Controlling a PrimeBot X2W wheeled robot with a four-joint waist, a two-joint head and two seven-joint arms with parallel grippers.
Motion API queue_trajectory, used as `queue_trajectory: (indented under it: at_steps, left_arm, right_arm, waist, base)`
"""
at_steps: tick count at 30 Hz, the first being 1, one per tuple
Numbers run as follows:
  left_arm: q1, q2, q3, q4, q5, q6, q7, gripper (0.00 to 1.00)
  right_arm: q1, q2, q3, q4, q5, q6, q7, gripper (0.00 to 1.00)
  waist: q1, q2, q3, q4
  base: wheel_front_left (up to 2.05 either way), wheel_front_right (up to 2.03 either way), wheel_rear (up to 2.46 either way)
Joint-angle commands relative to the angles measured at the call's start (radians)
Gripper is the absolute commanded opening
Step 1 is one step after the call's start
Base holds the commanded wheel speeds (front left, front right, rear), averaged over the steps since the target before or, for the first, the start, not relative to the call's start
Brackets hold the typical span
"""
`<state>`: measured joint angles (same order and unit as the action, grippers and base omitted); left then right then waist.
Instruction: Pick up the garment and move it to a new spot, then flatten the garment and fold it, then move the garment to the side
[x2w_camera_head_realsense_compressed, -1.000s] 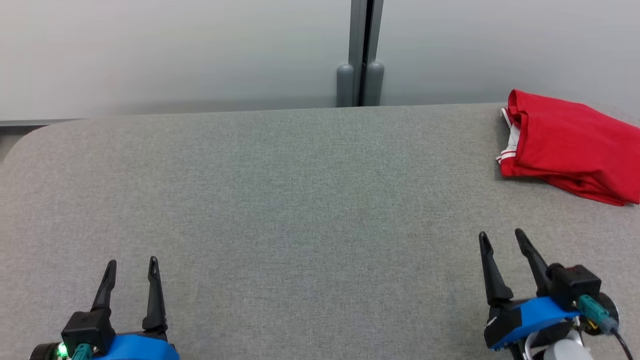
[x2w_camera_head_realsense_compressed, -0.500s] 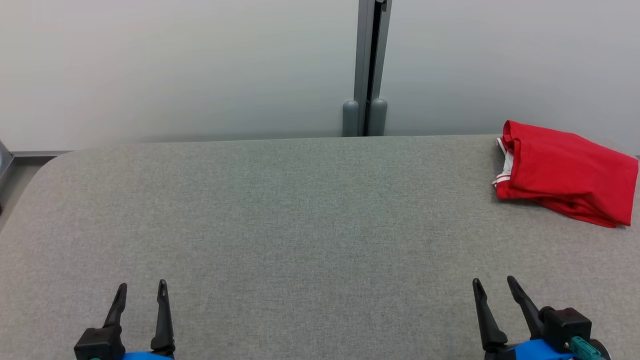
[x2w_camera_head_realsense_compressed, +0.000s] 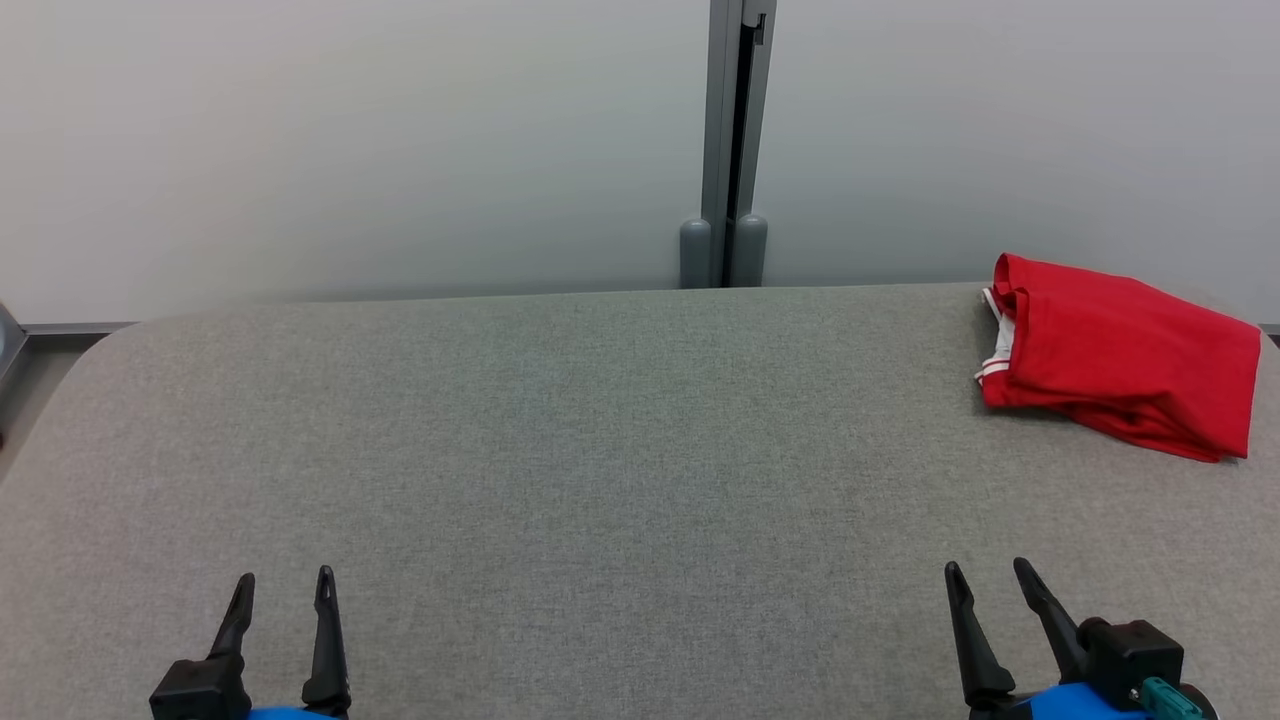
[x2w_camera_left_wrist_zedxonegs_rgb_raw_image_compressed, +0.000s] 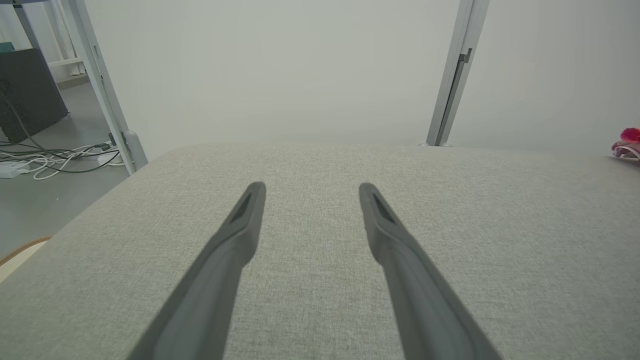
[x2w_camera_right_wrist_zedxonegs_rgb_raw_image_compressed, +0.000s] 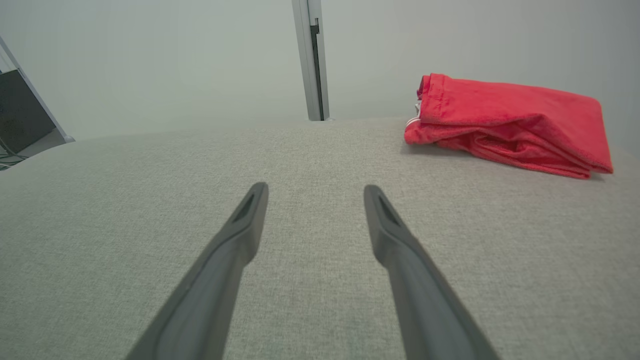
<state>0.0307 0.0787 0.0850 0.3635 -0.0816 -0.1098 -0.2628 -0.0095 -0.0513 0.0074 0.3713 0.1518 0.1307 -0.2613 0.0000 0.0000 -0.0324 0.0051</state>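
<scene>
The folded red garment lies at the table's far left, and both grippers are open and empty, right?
No: the red garment lies at the far right of the table, as the head view shows. The left gripper and right gripper are indeed open and empty.

On my head feed, my left hand and right hand each carry two long black fingers that taper to pointed tips and sit in blocky black mounts. Behind the right hand there's a bright blue shell and a black box with a teal plug. Up close, the fingers look matte charcoal, each with a narrow slot near its tip.
</scene>
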Motion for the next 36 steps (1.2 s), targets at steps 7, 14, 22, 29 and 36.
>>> queue_trajectory:
  at_steps: [7,14,22,29,36]
  left_arm:
    - [-0.012,0.003,0.01,0.008,-0.002,-0.007,-0.002,1.0]
    - [-0.002,0.004,0.009,0.012,0.002,-0.005,0.0,0.0]
    - [0.004,-0.011,0.013,0.061,-0.052,-0.005,0.029,0.0]
    - [-0.01,-0.013,0.014,0.042,-0.198,-0.007,0.063,0.0]
    - [-0.02,-0.014,0.012,0.021,-0.331,-0.009,0.09,0.0]
  right_arm:
    - [0.014,0.001,0.004,-0.008,0.0,0.0,-0.005,1.0]
    - [0.002,0.0,0.004,-0.005,0.001,0.0,0.0,0.0]
    - [0.008,0.004,-0.004,0.034,0.057,0.0,0.023,0.0]
    - [-0.002,0.003,-0.015,0.016,0.194,0.0,0.057,0.0]
    - [-0.012,0.003,-0.025,0.0,0.32,0.0,0.087,0.0]
  waist:
    - [0.0,0.0,-0.002,-0.003]
    - [0.0,0.0,0.001,-0.006]
    - [0.0,0.0,0.001,-0.006]
    - [0.0,0.0,0.003,-0.006]
    - [0.0,0.0,0.005,-0.006]
  base:
    - [0.0,0.0,0.0]
    - [0.0,0.0,0.0]
    - [0.0,0.0,0.0]
    - [0.0,0.0,0.0]
    - [0.0,0.0,0.0]
